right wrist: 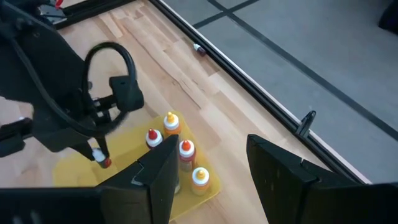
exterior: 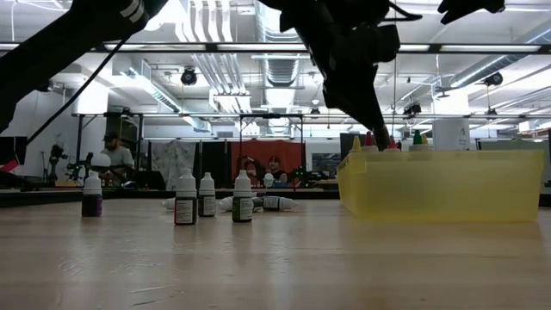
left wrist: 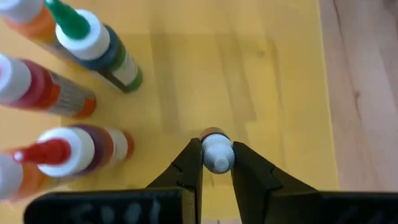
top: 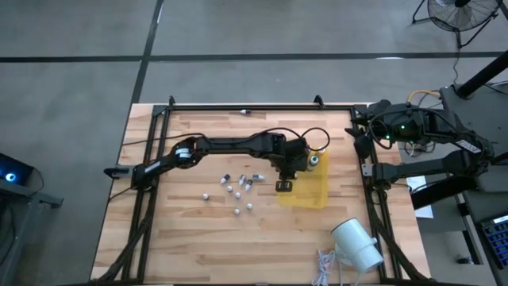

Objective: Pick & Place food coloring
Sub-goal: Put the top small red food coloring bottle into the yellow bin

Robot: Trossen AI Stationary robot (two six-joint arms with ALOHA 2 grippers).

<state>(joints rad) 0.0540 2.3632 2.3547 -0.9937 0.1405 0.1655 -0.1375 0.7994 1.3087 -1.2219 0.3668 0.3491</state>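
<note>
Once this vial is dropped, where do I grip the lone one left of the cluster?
With the left gripper, take the lone vial by its white cap, from straight above: it stands upright and apart, leaving finger room either side.

Yellow tray (top: pixel 313 195) sits right of ctr on wood table (top: pixel 198 230), w/ big white cylinder (top: pixel 355 243) at its 5 o'clock.

Beyond my worktop (top: pixel 198 238) I see grey floor (top: pixel 238 28), a fan (top: pixel 460 12), ceiling ducts (exterior: pixel 207 69) under strip lights (exterior: pixel 215 47), and seated people (exterior: pixel 112 155).
</note>
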